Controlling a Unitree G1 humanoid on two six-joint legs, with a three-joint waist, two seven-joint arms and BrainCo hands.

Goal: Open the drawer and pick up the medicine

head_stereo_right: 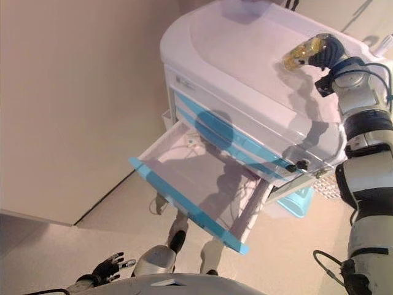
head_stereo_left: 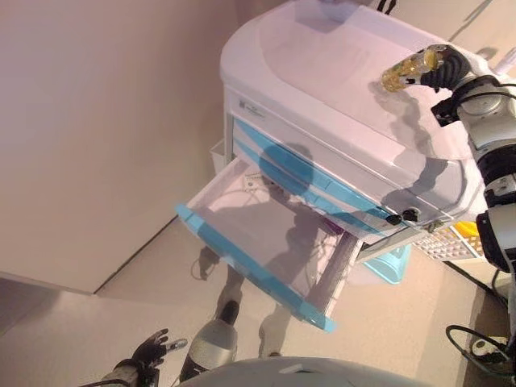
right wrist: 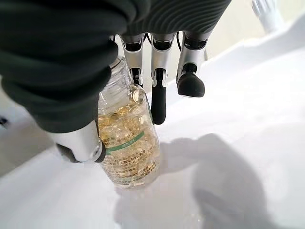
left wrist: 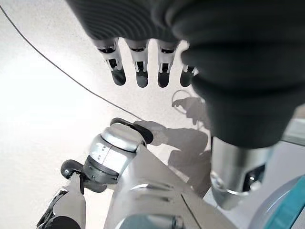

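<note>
Medicine here is a clear plastic bottle of yellow softgel capsules (right wrist: 128,143), and we already have it in our right hand (head_stereo_left: 439,66), held out over the white top of the cart (head_stereo_left: 322,72), its base close to the surface; we cannot tell if it touches. We judge the bottle light and rigid but smooth-walled, so it could slip or twist; the capsules may shift inside. The best hold seems to be around the body near the green label band, where the thumb (right wrist: 81,138) and one finger press from opposite sides now; the other fingers (right wrist: 189,81) hang straighter and clear of it. Our right arm reaches up and across the cart top with the wrist bent inward. Below, a lower drawer (head_stereo_left: 266,242) stands pulled fully out with its blue front edge toward us. Our left hand (head_stereo_left: 153,351) hangs low beside the body, fingers relaxed and spread, holding nothing.
</note>
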